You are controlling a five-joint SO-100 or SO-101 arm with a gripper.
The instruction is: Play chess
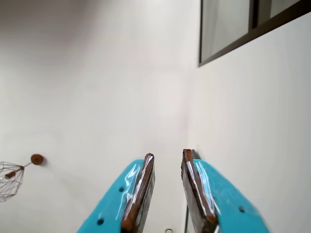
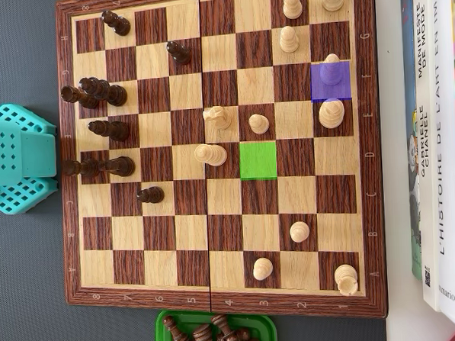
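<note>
In the overhead view a wooden chessboard (image 2: 227, 302) lies flat, with dark pieces (image 2: 105, 91) mostly on its left side and light pieces (image 2: 289, 39) on the right and in the middle. A purple-tinted square (image 2: 331, 89) holds a light piece. A green-tinted square (image 2: 257, 160) stands empty. The wrist view shows my gripper (image 1: 168, 155) with teal fingers (image 1: 221, 194) and brown pads, pointing up at a white wall. It is open with nothing between its jaws. The board is out of the wrist view. Only the arm's teal base (image 2: 13, 159) shows from overhead, left of the board.
A green tray (image 2: 168, 325) with several captured dark pieces sits at the board's bottom edge. Books (image 2: 440, 144) lie along the right side. A dark mat (image 2: 27, 288) lies under the board. A dark window frame (image 1: 252, 34) and a wire lamp (image 1: 10, 179) show in the wrist view.
</note>
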